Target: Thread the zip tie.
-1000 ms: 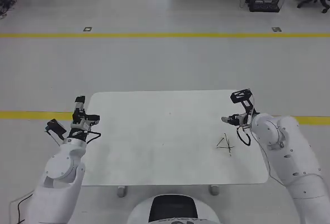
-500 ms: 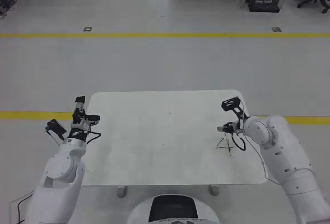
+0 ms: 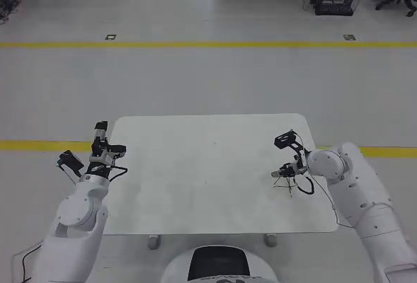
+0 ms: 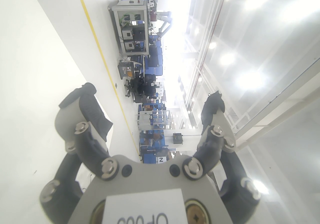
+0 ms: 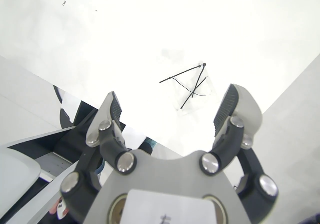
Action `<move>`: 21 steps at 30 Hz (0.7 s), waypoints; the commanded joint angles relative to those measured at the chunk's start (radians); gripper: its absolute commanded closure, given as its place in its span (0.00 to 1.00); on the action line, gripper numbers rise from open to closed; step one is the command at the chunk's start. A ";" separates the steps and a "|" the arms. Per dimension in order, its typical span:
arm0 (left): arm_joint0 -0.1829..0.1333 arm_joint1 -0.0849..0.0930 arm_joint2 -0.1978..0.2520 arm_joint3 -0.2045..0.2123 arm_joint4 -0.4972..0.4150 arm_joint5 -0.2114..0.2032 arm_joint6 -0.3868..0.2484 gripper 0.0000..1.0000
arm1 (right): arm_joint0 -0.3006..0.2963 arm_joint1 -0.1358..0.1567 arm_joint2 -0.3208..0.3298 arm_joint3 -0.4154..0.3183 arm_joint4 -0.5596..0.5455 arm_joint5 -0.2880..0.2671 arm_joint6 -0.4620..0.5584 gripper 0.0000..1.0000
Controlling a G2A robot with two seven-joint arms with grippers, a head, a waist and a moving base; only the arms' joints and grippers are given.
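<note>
Zip ties (image 3: 285, 184), three thin black strips, two of them crossed over each other in an X, lie flat on the white surface (image 3: 208, 170) toward its right side, right of centre in the top view. In the right wrist view the zip ties (image 5: 193, 85) sit in the middle of the frame, between and just past the two finger pads, apart from both. A fine dark thread curls across them there, and I cannot tell what it is. The right arm (image 3: 350, 177) has swung in from the surface's right edge. A second ago its jaws were higher in the frame and clearly off to the right of the ties, and now they hang just at the upper left of the crossed strips. The right jaws are spread wide and carry nothing. The ties themselves lie where they lay before. The left arm (image 3: 81, 205) has not shifted: it sits at the surface's left edge, left of centre in the top view, with the left jaws released, empty, and pointing out at the room.
</note>
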 commanded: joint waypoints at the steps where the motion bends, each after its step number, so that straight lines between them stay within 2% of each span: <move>1: 0.000 0.000 0.000 0.000 0.000 0.000 0.000 0.00 | 0.000 0.000 0.000 0.000 0.000 0.000 0.000 0.00; 4: 0.000 0.000 0.000 0.000 0.000 0.000 0.000 0.00 | -0.002 0.000 -0.004 0.022 -0.013 0.022 -0.006 0.00; 9: 0.000 0.000 0.000 0.000 0.000 0.000 0.000 0.00 | 0.026 -0.008 -0.045 0.076 -0.038 0.063 -0.010 0.00; 15: 0.000 0.000 0.000 0.000 0.000 0.000 0.000 0.00 | 0.057 -0.018 -0.094 0.147 -0.042 0.061 -0.036 0.00; 21: 0.000 0.000 0.000 0.000 0.000 0.000 0.000 0.00 | 0.064 -0.020 -0.101 0.155 -0.043 0.055 -0.041 0.00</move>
